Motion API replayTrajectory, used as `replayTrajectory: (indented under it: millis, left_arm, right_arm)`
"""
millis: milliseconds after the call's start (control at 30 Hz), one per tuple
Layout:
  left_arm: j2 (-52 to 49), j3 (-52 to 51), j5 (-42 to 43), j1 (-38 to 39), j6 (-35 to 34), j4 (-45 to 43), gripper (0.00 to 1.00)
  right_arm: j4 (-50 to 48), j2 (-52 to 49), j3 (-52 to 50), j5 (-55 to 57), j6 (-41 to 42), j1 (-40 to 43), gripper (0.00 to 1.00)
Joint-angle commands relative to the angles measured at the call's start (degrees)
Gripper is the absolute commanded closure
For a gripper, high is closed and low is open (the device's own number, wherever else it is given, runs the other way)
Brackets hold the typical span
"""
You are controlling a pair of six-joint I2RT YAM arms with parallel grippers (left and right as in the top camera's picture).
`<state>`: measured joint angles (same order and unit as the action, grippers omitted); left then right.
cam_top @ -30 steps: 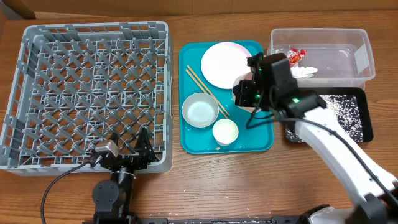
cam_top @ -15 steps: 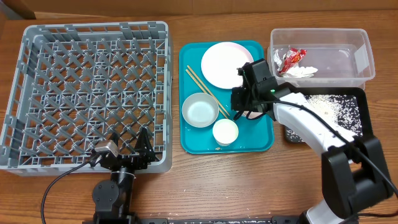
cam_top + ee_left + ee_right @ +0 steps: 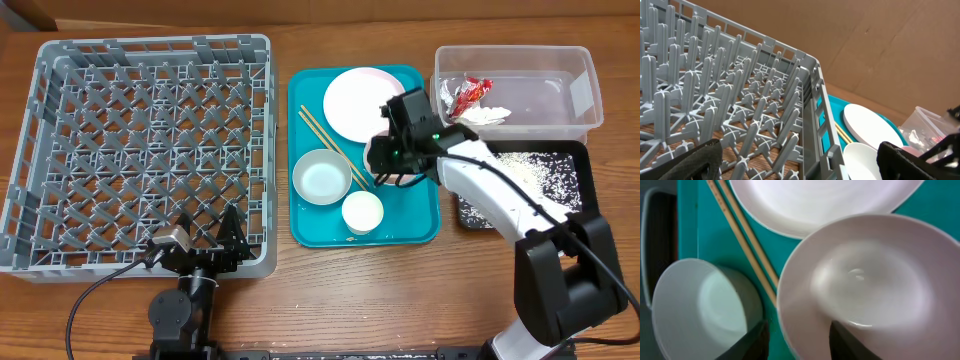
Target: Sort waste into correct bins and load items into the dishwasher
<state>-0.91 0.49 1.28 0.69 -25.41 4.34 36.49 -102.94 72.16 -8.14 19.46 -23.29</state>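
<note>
The right gripper (image 3: 390, 165) has come down and slightly left over the teal tray (image 3: 410, 225). Its fingers (image 3: 752, 342) are opening across the rim of the white bowl (image 3: 860, 285), one outside and one inside. The bowl now sits low beside the chopsticks (image 3: 333, 150), just below the plate (image 3: 355, 100). It is no longer lifted toward the black tray (image 3: 590, 200), where rice grains (image 3: 520, 170) lie spread. The left gripper (image 3: 208, 216) stays parked, fingers spread wide, at the dish rack (image 3: 60, 150) edge
</note>
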Motion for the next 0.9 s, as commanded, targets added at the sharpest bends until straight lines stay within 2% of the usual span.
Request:
replayTrajectory:
  millis: [0,167,367,433,867]
  left_arm:
    - [0.20,-0.15,-0.22,-0.35,-0.33,0.13,0.00]
    - [0.20,-0.15,-0.22,-0.35,-0.35,0.13,0.00]
    - [0.20,-0.15,-0.22,-0.35,-0.35,0.13,0.00]
    - [0.20,-0.15,-0.22,-0.35,-0.35,0.13,0.00]
    - [0.20,-0.15,-0.22,-0.35,-0.35,0.13,0.00]
  right_arm:
    - [4.20,2.84,8.33,0.33,0.07,0.00,0.58]
    - [15.80,5.57,16.79,-4.83,0.68,-0.02,0.55]
    - [21.94,5.38,16.87,-6.84,3.28,-1.03,0.57]
    - [22.86,5.07,16.52,-6.71,3.52,-1.49,0.60]
    - [23.85,5.03,15.98,-3.28,4.70,-5.64,0.60]
